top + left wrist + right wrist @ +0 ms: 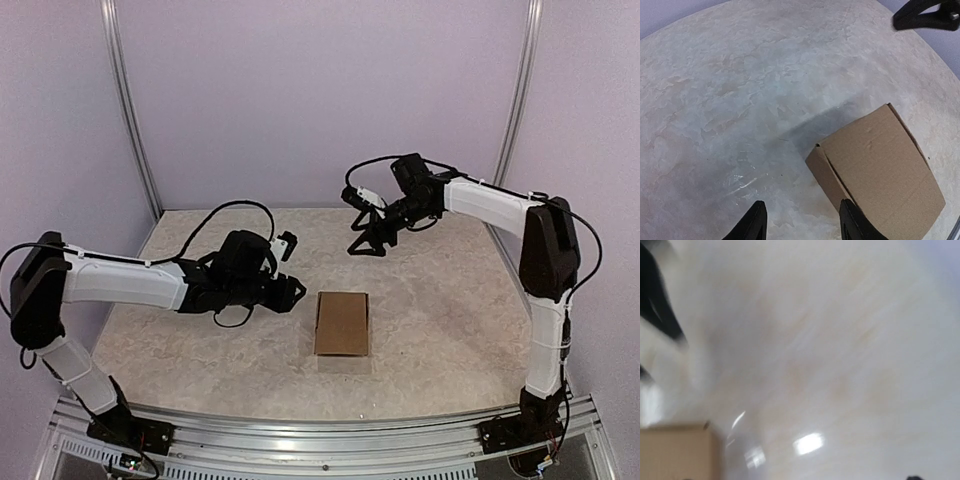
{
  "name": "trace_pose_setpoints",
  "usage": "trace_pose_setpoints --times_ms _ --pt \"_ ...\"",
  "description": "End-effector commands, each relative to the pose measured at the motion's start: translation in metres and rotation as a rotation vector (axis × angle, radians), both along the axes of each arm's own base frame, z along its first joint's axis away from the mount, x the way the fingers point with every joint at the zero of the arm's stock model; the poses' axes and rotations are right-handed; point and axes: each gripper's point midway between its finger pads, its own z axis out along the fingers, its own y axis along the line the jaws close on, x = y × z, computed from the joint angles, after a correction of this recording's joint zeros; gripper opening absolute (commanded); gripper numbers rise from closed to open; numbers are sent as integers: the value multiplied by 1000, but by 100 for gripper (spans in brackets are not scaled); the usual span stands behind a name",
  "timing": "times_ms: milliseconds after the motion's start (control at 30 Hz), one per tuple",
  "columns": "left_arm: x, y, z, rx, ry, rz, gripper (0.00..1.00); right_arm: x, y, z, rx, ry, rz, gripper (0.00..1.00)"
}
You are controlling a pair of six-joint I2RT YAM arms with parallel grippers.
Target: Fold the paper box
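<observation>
On the table (200,345) sits the paper box (342,323) — plain.

Bright, soft light. My right wrist view is all smeary, with shiny white spots on the bench (840,365). The paper box (880,170) drops a grey shadow.

Brown paper box (341,323) lying in the middle of a pale, stone-look table (450,310), left gripper (296,291) just left of its far corner, not touching, right gripper (366,247) farther back, fingers spread, holding nothing, light purple walls behind
</observation>
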Motion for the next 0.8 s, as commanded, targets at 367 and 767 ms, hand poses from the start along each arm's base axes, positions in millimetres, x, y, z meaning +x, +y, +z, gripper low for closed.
trace_pose_setpoints --times_ms 367,767 --pt "-90 9 -14 112 -3 -4 48 -56 4 -114 -146 484 150 71" --pt "-94 5 -39 171 41 -8 48 -47 18 -141 -118 605 83 54"
